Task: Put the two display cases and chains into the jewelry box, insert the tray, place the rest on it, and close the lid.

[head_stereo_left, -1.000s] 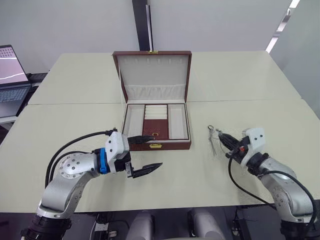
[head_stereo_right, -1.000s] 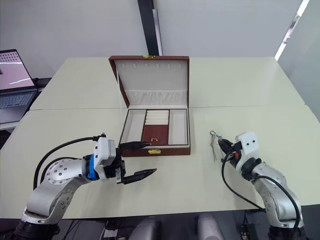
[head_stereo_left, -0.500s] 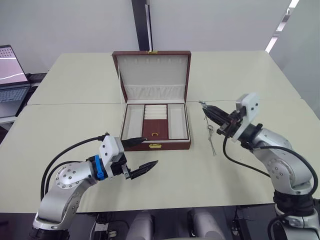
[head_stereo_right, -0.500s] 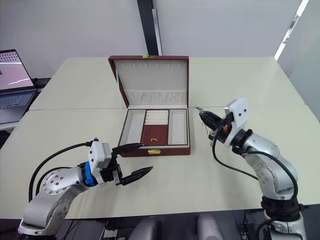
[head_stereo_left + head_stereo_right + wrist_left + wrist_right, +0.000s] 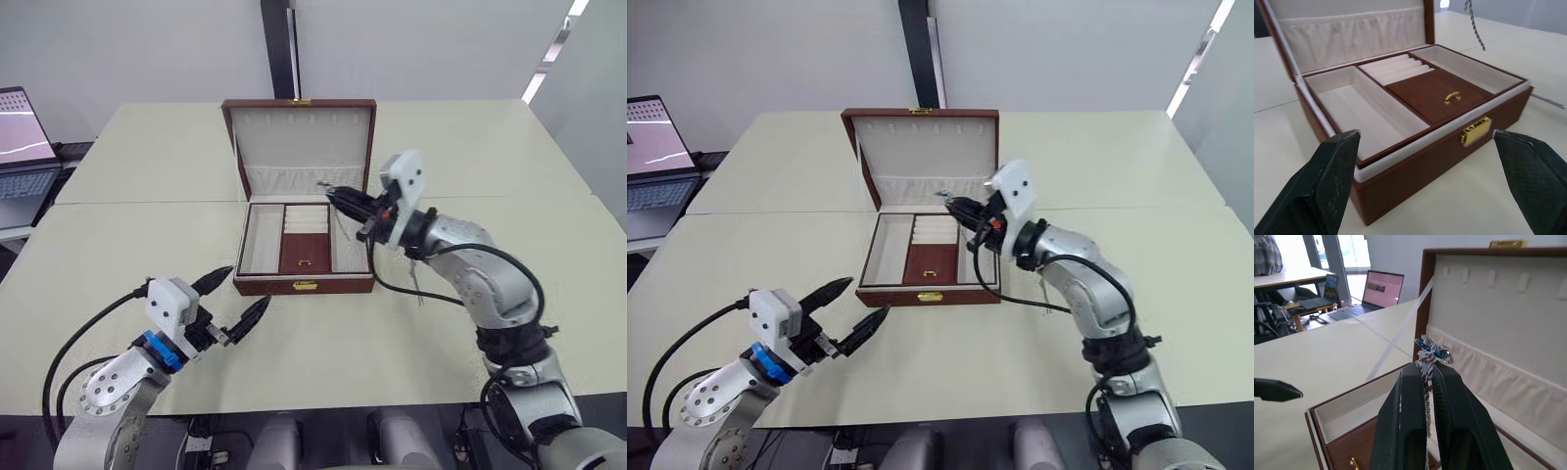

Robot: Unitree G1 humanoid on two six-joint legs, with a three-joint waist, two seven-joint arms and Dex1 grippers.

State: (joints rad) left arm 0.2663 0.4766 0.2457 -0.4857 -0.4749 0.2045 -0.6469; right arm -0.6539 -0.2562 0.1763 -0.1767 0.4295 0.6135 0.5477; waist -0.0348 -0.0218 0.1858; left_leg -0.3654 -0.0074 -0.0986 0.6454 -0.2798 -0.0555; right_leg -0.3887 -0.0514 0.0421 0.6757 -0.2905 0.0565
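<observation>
The jewelry box (image 5: 333, 285) stands open mid-table, its lid (image 5: 299, 137) upright. The tray (image 5: 261, 240) sits inside it, with cream end compartments and a brown middle with a gold handle. My right gripper (image 5: 333, 193) hovers over the tray's right side, shut on a silver chain (image 5: 1425, 369) that hangs from its fingers, a small pendant at the top. Another chain (image 5: 417, 284) lies on the table right of the box. Left of the box's front, near the table's edge, my left gripper (image 5: 247, 287) is open and holds nothing. The display cases are out of view.
A laptop (image 5: 22, 147) sits on a side desk at the far left. A black post (image 5: 279, 49) rises behind the box. Bare tabletop surrounds the box on every side.
My right gripper lifted one chain off the table and carried it left to above the box. My left gripper moved left in front of the box.
</observation>
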